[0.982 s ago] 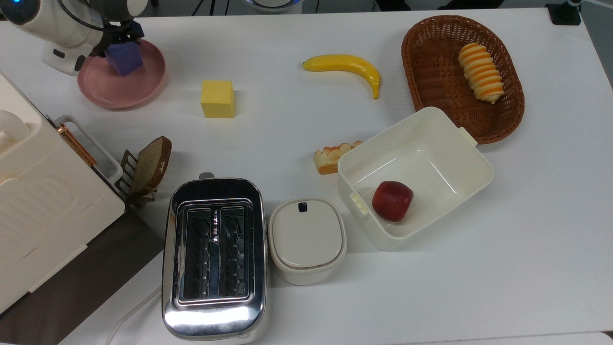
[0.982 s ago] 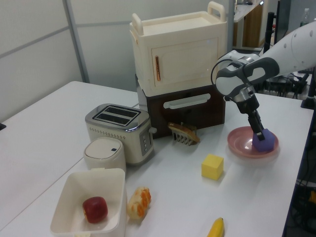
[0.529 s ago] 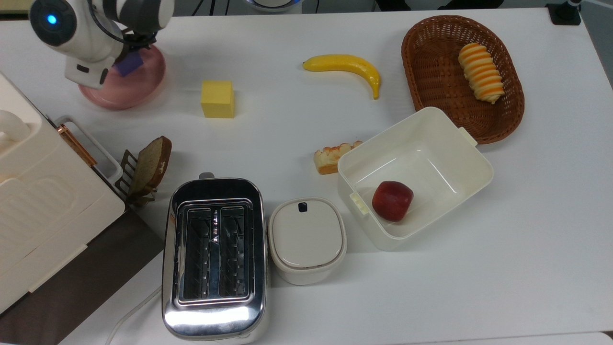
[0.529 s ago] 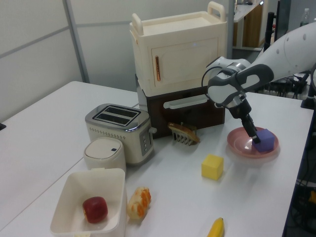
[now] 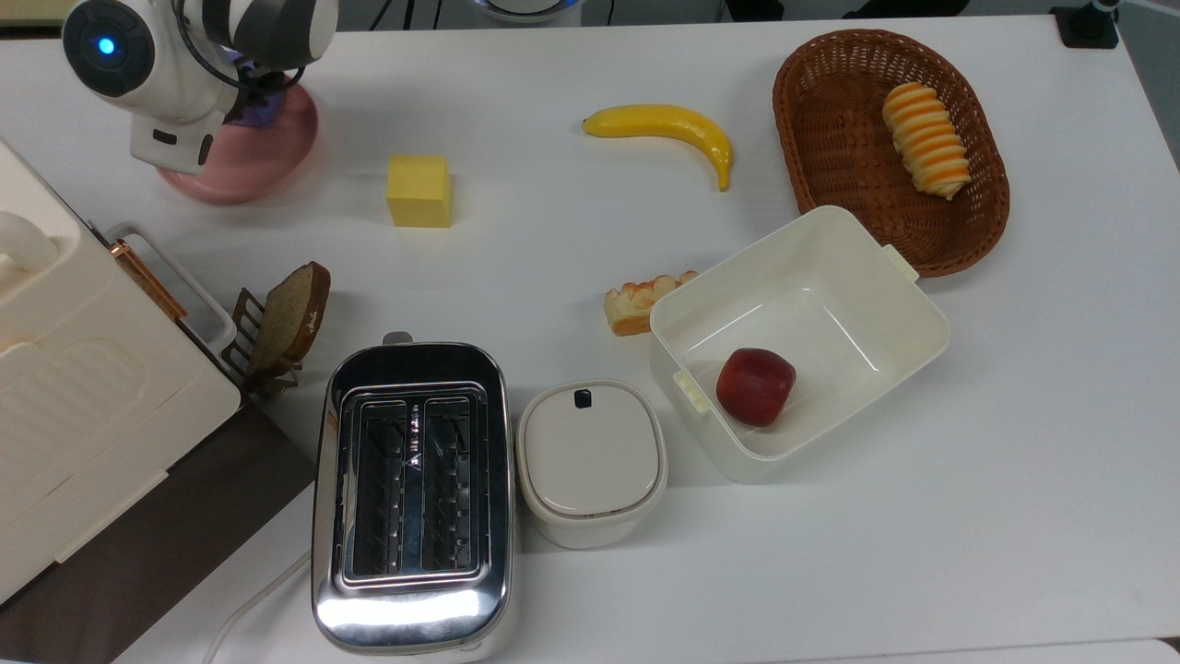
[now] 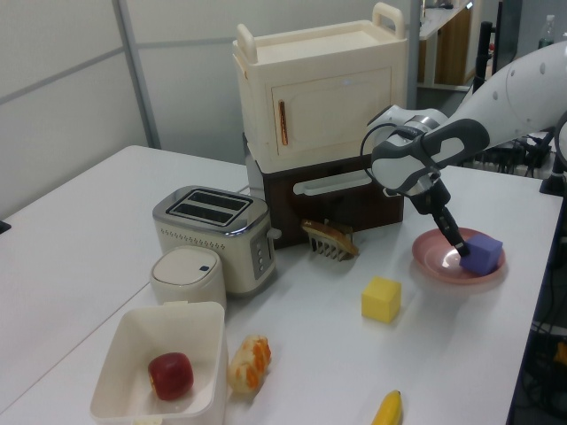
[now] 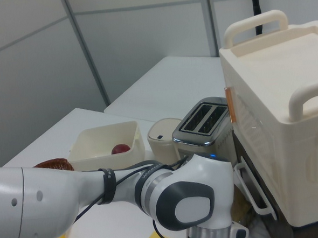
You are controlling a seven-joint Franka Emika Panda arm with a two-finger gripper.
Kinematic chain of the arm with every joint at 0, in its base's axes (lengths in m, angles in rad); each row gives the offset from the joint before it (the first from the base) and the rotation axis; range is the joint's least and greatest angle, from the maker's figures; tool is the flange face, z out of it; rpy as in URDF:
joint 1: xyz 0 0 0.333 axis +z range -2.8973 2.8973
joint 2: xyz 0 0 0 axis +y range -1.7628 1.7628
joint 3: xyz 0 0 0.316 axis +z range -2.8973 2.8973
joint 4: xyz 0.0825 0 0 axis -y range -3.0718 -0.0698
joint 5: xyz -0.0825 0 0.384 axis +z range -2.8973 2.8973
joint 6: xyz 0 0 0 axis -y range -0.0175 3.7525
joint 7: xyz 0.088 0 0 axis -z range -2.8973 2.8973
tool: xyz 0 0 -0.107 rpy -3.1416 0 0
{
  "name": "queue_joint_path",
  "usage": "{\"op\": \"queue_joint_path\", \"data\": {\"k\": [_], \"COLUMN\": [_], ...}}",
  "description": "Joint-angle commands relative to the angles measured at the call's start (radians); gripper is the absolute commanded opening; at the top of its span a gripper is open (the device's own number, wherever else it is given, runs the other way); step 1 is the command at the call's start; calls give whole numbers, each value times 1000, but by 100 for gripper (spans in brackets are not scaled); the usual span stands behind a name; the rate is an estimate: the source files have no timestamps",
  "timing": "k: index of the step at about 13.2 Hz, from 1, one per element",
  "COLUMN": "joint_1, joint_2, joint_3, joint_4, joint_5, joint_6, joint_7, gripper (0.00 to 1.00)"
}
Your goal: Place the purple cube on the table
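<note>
The purple cube (image 6: pixel 484 254) sits tilted over the right part of the round pink plate (image 6: pixel 436 263) in the left view. My gripper (image 6: pixel 461 250) reaches down at a slant from the left view's left and is closing against the cube's left side. In the top view the arm's wrist covers most of the cube (image 5: pixel 265 109), leaving a purple sliver above the plate (image 5: pixel 249 166) at the top left. The white table (image 5: pixel 553 249) lies bare around the plate.
A yellow cube (image 5: pixel 419 190) stands right of the plate in the top view, with a banana (image 5: pixel 668 129) and a wicker basket (image 5: pixel 811 111) beyond. A toast rack (image 5: pixel 277 327), a toaster (image 5: pixel 412 493), a lidded pot (image 5: pixel 592 461) and a cream cabinet (image 6: pixel 319 93) stand nearby.
The wrist has moved and turned a little over the plate. The purple cube has slid toward the left view's right. The plate has shifted a little with it.
</note>
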Motion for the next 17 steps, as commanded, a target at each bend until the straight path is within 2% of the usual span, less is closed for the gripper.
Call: {"op": "queue_joint_path", "data": {"k": [1,7,9,10,11,12,13,17], "joint_1": [-18,-43,-44,-46,-55,-58,-58,-44], "joint_2": [-57,-62,-68,-82,-95,-108,-115,-126], "joint_3": [-11,-16,-19,-23,-34,-39,-39,-27], "joint_4": [-15,63,86,109,112,121,144,189], "joint_5": [-2,58,114,156,191,258,289,293], "joint_6": [-1,-48,-53,-59,-53,-35,-15,2], "joint_7": [-55,-50,-36,-26,6,83,164,354], "gripper": [0,0,3,51,82,100,100,100]}}
